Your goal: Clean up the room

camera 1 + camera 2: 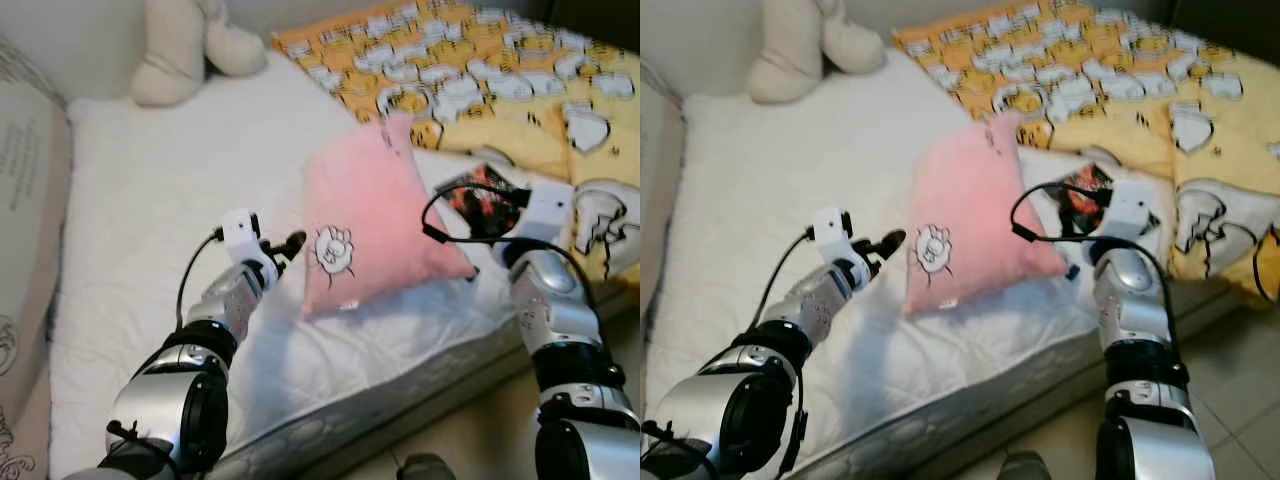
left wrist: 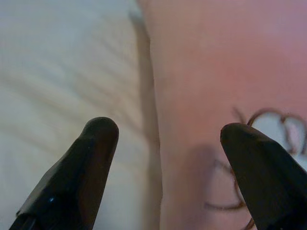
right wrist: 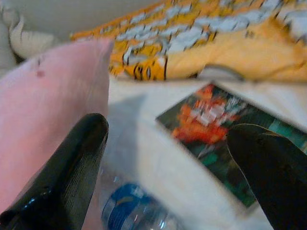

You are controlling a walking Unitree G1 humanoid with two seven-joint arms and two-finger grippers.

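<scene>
My left gripper [image 1: 290,246] hovers over the white mattress [image 1: 150,200], its fingers spread wide and empty, their tips just beside the near edge of the pink pillow [image 1: 375,215]. The pillow lies askew in the middle of the bed, soft and plump, with a small cartoon patch by its lower corner. To its right lies a book or magazine [image 3: 211,124] with a red and green cover, and a clear plastic bottle with a blue label, blurred, sits low by the pillow. My right gripper [image 3: 168,167] hangs above these, also wide open and empty. Beyond is the rumpled yellow blanket [image 1: 480,70]. I judge the tidying barely begun: nothing is lifted yet.
</scene>
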